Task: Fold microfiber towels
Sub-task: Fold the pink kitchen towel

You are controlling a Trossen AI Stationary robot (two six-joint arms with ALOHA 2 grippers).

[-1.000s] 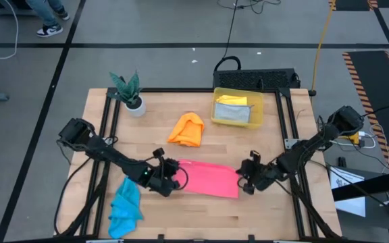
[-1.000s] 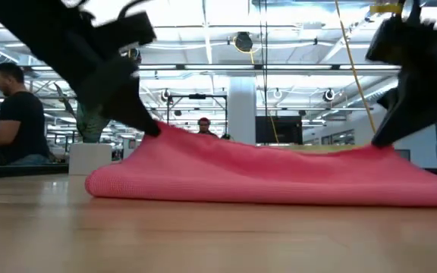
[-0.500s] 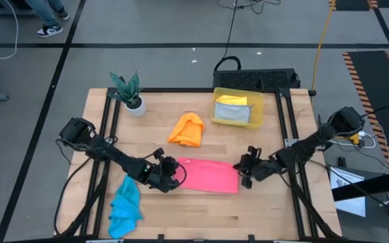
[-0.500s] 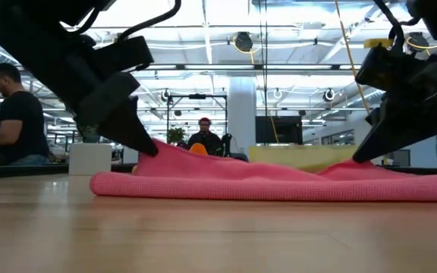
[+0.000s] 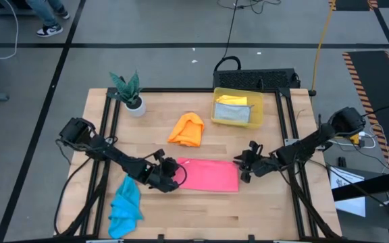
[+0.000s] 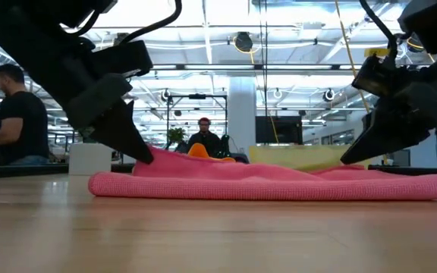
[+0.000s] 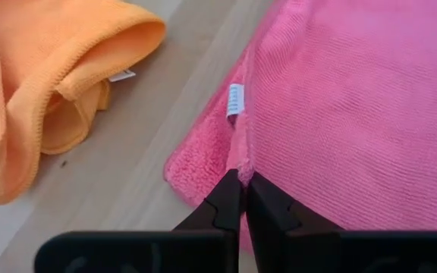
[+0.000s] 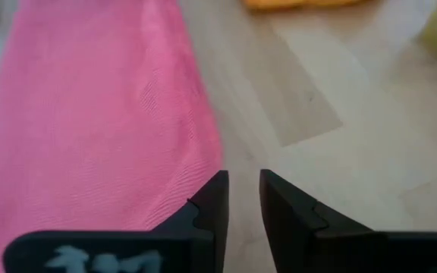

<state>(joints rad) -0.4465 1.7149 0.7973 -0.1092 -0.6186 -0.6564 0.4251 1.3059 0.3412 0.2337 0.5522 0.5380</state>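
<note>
The light wooden worktop [image 5: 201,209] carries the whole job, and the biggest change on it is the pink microfiber towel [image 5: 209,175]. A second ago it hung raised between the two arms in a sagging arch; now it lies flat near the middle of the front half as a doubled rectangle, its upper layer brought over so the far edges roughly meet. In the low view it reads as a low, even band on the wood. I judge this fold as good as laid.

The right hand [image 5: 243,164] sits at the towel's right end. Its fingers have gone from pinched to narrowly parted, and the right wrist view shows a clear gap between them with the pink edge just beside the tips, not between them. So that corner looks released.

The left hand [image 5: 174,171] is at the left end, its fingers pressed together on the pink hem near the small white label [image 7: 234,101]. It has not let go yet; that release is what I expect the fold lacks.

The crumpled orange microfiber towel [image 5: 187,129] lies behind, apart from the pink one. The bunched bright blue microfiber towel [image 5: 125,204] waits at the front left, unfolded.
</note>
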